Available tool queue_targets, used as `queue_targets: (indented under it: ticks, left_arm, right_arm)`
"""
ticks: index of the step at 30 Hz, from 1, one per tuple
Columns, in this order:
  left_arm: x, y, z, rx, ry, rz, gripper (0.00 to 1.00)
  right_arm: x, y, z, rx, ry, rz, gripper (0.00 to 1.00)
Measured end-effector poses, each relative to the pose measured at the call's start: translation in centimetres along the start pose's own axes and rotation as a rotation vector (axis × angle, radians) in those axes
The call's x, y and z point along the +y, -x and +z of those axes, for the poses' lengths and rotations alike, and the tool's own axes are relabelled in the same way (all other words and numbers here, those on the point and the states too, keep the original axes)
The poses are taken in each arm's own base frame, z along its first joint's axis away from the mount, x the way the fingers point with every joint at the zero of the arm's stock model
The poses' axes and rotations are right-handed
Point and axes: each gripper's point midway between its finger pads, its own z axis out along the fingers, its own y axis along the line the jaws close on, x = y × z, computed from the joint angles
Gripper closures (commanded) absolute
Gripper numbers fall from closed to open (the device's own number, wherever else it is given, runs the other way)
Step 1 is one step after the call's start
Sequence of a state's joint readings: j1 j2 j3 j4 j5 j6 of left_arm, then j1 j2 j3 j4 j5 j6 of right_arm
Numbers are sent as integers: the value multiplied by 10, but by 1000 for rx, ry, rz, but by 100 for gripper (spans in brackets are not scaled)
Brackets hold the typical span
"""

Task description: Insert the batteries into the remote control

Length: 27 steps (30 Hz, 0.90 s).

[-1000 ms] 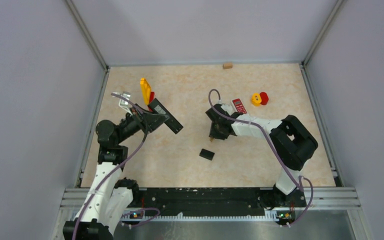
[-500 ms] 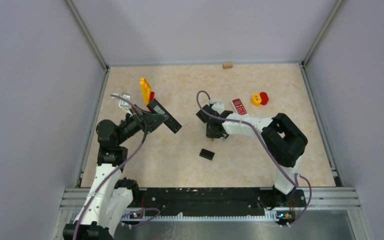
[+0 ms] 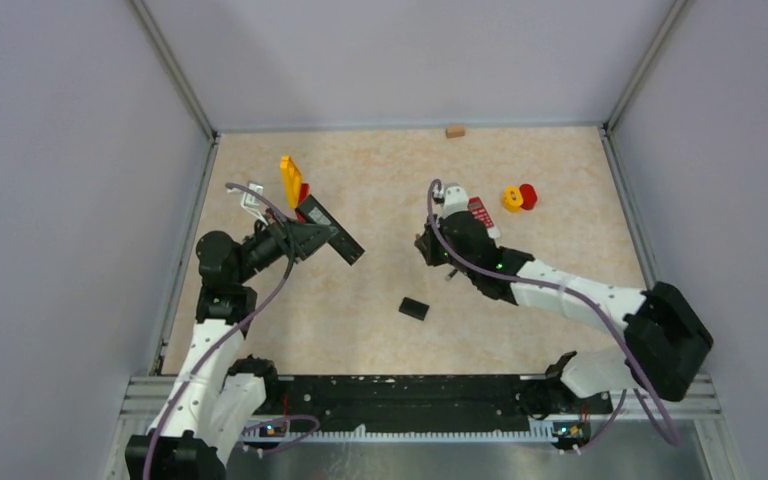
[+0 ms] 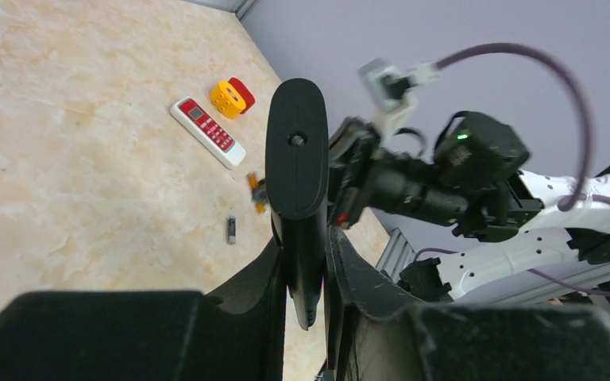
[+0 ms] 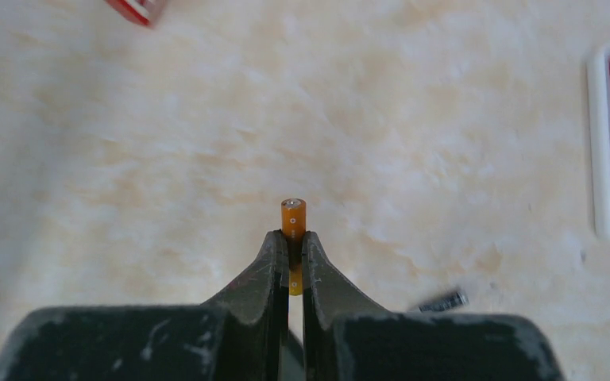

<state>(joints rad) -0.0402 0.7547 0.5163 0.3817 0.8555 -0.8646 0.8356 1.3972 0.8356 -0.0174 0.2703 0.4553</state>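
Note:
My left gripper (image 3: 303,240) is shut on a black remote control (image 3: 332,233) and holds it above the table; in the left wrist view the remote (image 4: 296,163) stands edge-on between the fingers (image 4: 306,266). My right gripper (image 3: 430,249) is shut on an orange battery (image 5: 293,220), which sticks out past the fingertips (image 5: 290,242) above the table. A dark battery (image 5: 442,302) lies on the table beside it and also shows in the left wrist view (image 4: 231,229). The orange battery shows there too, beside the black remote.
A red-and-white remote (image 3: 479,212) lies by the right arm. A small black cover (image 3: 414,308) lies mid-table. Yellow (image 3: 512,198) and red (image 3: 529,195) toys sit at the back right. A yellow piece (image 3: 290,180) stands by the left gripper. A wooden block (image 3: 454,130) lies at the far wall.
The right arm's elbow swung far out to the right and down while its gripper stayed near the table's middle, shifting slightly back. The left arm with the black remote barely moved.

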Motion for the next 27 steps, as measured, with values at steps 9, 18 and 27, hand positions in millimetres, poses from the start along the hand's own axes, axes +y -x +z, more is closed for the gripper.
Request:
queue_targets:
  ticks: [9,18,27]
  left_arm:
    - [5,-3,8,39,-16,-103,100]
    - [-6,-2,12,66,-76,-135,100]
    - [-13,-2,13,71,-99,-149,100]
  right_arm:
    - [79,128,-97,-555,477,-174,100]
    - [116,151,-144,-747,706,-315,100]
    - [159,151,-166,-676,823,-335,100]
